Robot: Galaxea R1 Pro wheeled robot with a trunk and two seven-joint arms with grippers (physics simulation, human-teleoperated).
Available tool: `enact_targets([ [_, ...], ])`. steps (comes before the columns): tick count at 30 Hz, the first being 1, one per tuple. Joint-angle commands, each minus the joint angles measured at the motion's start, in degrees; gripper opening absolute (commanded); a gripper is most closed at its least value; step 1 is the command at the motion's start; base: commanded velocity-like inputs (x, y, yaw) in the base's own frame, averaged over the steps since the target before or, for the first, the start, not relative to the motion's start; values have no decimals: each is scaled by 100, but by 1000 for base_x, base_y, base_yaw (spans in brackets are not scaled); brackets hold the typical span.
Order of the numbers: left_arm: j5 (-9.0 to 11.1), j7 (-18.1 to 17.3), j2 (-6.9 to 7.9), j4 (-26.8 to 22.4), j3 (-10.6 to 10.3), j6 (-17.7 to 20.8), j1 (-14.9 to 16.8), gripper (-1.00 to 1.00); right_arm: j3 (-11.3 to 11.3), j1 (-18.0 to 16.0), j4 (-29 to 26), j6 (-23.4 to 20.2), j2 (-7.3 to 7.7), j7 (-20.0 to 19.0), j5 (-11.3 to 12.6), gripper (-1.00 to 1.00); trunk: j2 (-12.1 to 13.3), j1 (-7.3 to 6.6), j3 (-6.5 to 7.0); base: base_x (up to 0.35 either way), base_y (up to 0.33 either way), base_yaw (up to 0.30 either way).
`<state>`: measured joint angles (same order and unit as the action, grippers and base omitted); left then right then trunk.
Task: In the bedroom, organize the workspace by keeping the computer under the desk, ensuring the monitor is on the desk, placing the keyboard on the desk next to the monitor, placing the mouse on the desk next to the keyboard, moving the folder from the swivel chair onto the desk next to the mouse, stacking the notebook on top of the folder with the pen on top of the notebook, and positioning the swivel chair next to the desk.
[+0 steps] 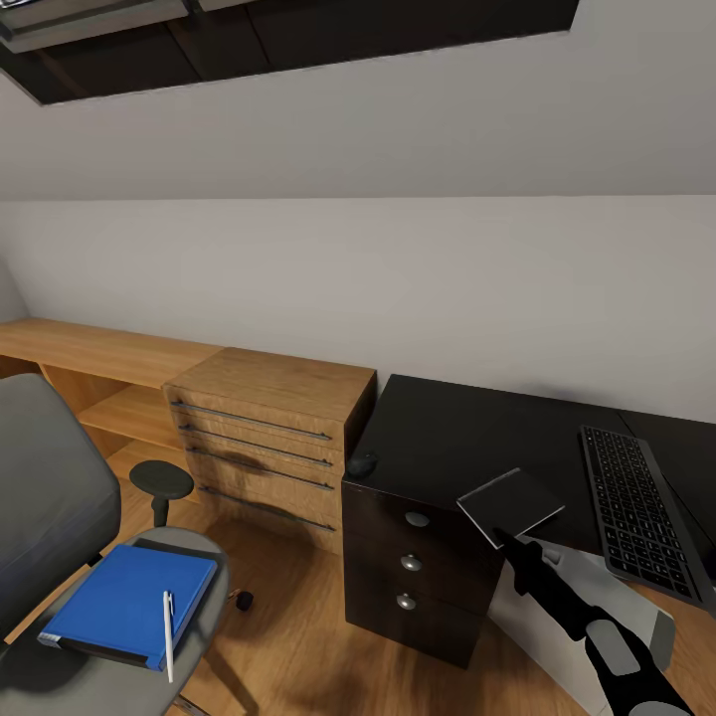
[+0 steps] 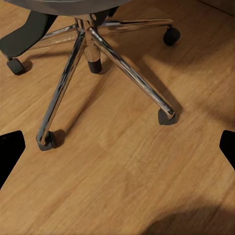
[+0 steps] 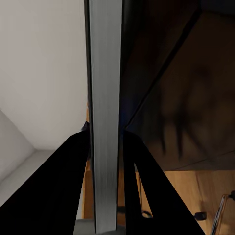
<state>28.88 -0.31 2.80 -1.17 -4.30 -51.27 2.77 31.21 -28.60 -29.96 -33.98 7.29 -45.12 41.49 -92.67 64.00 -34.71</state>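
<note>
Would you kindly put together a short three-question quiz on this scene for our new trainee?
1. True or false: the blue folder already lies on the desk.
2. Multiple choice: the right gripper holds A) the pen, B) the notebook, C) the mouse.
3. Fill in: the pen lies on the ____.

Key
1. False: it rests on the swivel chair seat.
2. B: the gripper is shut on the notebook, held above the desk's front edge beside the keyboard.
3. Folder.
</note>
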Motion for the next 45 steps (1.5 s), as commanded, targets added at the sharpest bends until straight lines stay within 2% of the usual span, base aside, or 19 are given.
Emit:
enact_targets([
  [1, 48, -4, 1, 2, -46, -14, 4, 100, 17, -5, 3, -44, 3, -9, 16, -100, -3, 0, -5, 0, 0, 0],
  [18, 48, -3, 1, 2, -45, -14, 3, 100, 47, -5, 8, -4, -26, -13, 51, -100, -3, 0, -5, 0, 0, 0],
  [19, 48, -3, 1, 2, -45, -14, 3, 100, 48, -5, 8, -3, -26, -13, 51, 100, -3, 0, -5, 0, 0, 0],
  [45, 51, -3, 58, 2, -36, -23, 3, 100, 43, -5, 8, -3, -14, -15, 52, 100, -3, 0, -5, -26, 0, 0],
])
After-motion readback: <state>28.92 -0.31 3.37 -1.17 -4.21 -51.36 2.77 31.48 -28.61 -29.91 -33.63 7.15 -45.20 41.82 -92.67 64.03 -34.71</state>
